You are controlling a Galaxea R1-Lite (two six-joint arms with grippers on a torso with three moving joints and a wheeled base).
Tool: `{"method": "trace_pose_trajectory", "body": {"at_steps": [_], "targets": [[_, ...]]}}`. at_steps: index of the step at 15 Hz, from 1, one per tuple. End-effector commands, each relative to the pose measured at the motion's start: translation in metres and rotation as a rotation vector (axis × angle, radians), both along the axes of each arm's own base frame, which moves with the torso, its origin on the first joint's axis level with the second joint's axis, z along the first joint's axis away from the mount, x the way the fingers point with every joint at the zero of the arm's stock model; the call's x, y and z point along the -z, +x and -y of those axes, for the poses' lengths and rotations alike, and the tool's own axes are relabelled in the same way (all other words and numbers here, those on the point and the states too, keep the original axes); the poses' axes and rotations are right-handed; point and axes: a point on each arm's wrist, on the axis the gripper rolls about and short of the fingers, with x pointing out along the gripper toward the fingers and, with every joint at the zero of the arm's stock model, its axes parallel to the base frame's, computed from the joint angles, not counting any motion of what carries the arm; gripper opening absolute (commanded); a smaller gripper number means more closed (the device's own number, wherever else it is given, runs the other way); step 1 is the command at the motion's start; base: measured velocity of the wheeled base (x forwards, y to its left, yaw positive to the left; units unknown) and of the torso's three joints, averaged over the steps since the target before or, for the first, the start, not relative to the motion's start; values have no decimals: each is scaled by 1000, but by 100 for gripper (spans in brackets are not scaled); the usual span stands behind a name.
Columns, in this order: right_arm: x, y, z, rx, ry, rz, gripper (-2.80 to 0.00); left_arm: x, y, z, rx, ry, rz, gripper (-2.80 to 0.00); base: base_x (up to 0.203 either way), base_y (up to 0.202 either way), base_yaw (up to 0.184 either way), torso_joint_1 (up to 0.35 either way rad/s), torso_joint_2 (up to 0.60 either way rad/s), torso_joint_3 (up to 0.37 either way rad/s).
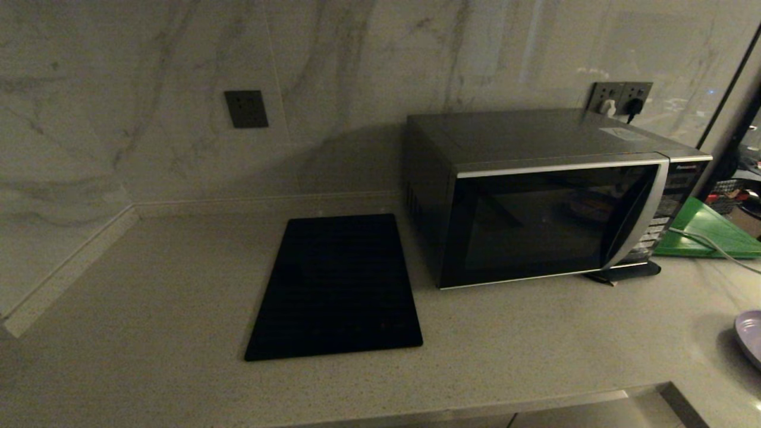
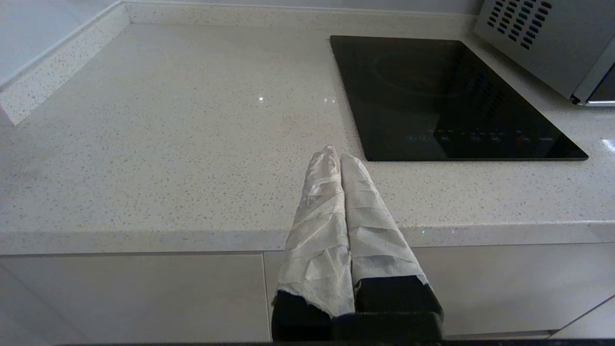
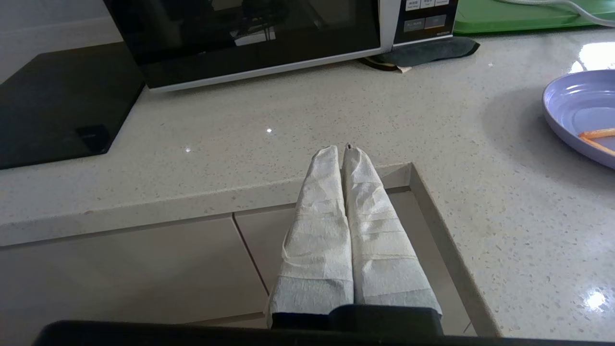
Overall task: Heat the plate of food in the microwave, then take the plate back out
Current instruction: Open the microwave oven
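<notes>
The microwave (image 1: pixel 553 196) is sitting in the right half of the head view, at the back of a pale speckled counter (image 1: pixel 148 309), with its dark glass door shut and its button panel on the right side. A flat black cooktop (image 1: pixel 336 288) is lying just to its left, near the middle of the frame. The plate of food (image 1: pixel 750 336) is resting on the counter at the lower right edge of the head view, mostly cut off there; in the right wrist view the plate is showing as a lavender dish holding thin orange sticks. It is sitting well apart from the microwave, in front of it and to the right. A green board (image 1: pixel 710 235) is lying behind the microwave's right corner, with a pale cable running across it.

Neither arm is appearing in the head view. The left gripper (image 2: pixel 340 158) is hovering by the counter's front edge, just short of the cooktop's near corner, its cloth-wrapped fingers pressed together on nothing. The right gripper (image 3: pixel 342 153) is hanging at the counter's front edge, in front of the microwave, its wrapped fingers likewise closed and empty.
</notes>
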Motion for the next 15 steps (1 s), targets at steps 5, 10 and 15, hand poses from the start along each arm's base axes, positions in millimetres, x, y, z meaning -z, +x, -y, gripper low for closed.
{"method": "trace_pose_trajectory", "body": {"at_steps": [5, 10, 15], "targets": [[0, 0, 0, 1, 2, -2, -280, 0, 0, 0, -1, -1, -1, -280, 0, 0, 0, 0, 0, 0], [0, 0, 0, 1, 2, -2, -280, 0, 0, 0, -1, -1, -1, -280, 0, 0, 0, 0, 0, 0], [-8, -2, 0, 3, 18, 31, -280, 0, 0, 0, -1, -1, -1, -280, 0, 0, 0, 0, 0, 0]]}}
